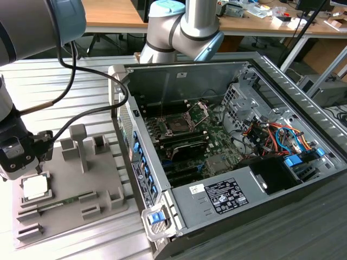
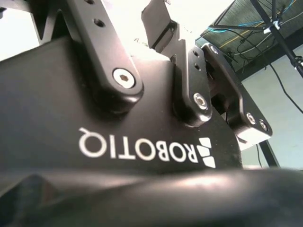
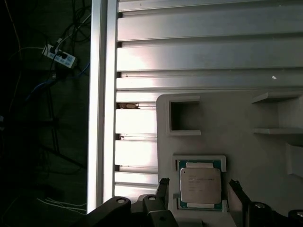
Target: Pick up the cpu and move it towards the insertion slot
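Cpu [image 3: 200, 185] flat in pocket [image 3: 199, 158] of grey fixture [image 3: 227, 113], released claw [image 3: 199, 183] astride it.

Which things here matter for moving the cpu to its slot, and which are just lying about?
Job: cpu, insertion slot, gripper open astride the cpu.
Lying about: grey fixture, memory slots, coloured cables, power supply.

arm [image 1: 187, 24]: extended to exterior view's left | gripper [image 3: 199, 183]: pointing down | jaws: spread apart
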`<action>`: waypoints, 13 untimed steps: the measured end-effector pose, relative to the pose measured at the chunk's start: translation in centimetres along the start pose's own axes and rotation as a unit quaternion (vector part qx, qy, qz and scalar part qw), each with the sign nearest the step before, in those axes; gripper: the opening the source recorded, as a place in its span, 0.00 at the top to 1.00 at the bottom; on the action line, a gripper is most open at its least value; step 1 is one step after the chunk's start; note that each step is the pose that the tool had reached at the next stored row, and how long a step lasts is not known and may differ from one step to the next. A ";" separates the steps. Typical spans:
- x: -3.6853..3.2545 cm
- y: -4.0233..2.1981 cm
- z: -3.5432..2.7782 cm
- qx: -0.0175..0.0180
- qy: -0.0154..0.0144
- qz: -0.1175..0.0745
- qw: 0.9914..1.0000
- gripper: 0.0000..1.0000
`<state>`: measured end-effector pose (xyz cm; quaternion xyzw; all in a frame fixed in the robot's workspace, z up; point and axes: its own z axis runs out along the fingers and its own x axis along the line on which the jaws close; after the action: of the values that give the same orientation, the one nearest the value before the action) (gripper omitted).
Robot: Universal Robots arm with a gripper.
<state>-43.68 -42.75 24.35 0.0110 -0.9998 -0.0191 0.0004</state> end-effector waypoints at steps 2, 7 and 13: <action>0.00 -0.03 0.02 0.000 0.000 0.000 1.000 0.40; 0.01 -0.26 0.22 0.000 0.000 0.000 1.000 0.40; 0.01 -0.34 0.30 0.000 0.000 0.000 1.000 0.40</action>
<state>-43.68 -43.07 24.04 0.0111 -0.9998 -0.0191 0.0004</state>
